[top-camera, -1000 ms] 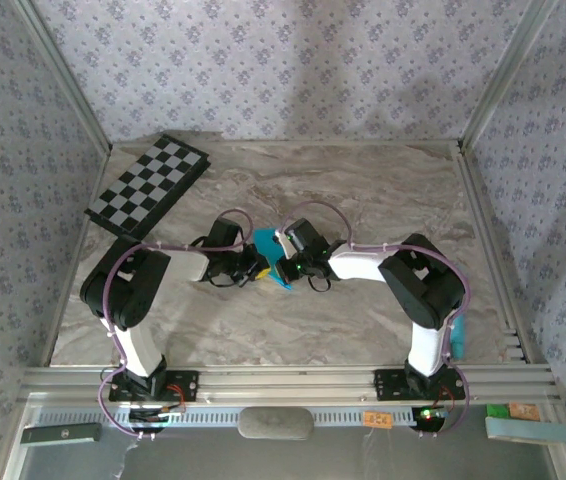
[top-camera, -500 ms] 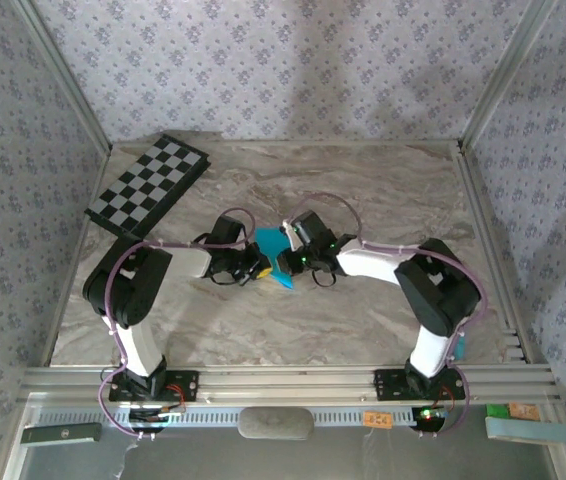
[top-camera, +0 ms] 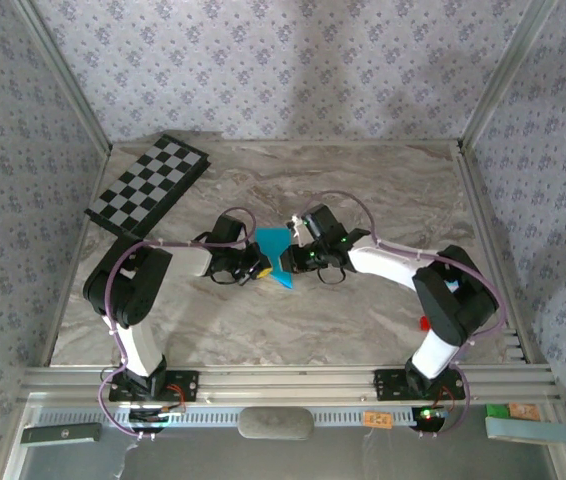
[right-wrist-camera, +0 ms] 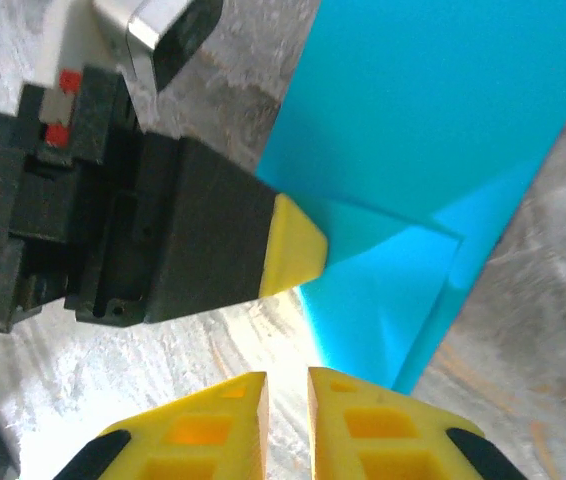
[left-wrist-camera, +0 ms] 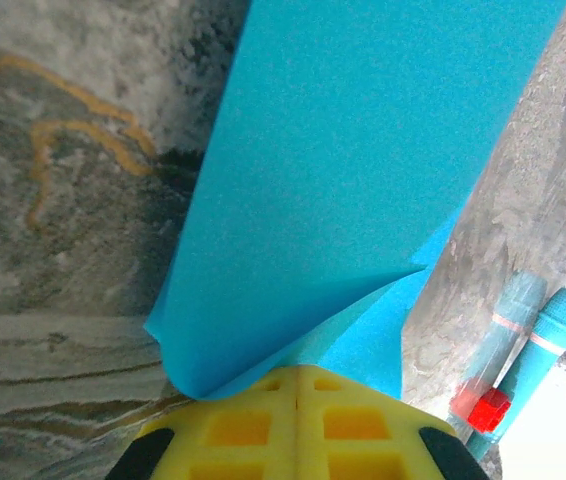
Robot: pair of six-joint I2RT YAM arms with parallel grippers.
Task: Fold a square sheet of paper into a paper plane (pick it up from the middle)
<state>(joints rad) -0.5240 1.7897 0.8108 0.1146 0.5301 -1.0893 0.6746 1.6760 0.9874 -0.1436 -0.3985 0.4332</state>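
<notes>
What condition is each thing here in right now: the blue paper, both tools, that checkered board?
square sheet of paper: partly folded, one end pinched.
left tool: shut on the paper's edge.
right tool: nearly shut, holding nothing, beside the paper.
checkerboard: lying flat, untouched.

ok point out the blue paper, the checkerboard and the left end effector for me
blue paper [top-camera: 275, 243], top external view, upper flat part of the sheet
checkerboard [top-camera: 150, 188], top external view, middle of the board
left end effector [left-wrist-camera: 298, 425], left wrist view, seam between its closed yellow fingertips

The square sheet of paper [top-camera: 275, 256] lies mid-table between left hand [top-camera: 254, 266] and right hand [top-camera: 293, 256].
</notes>
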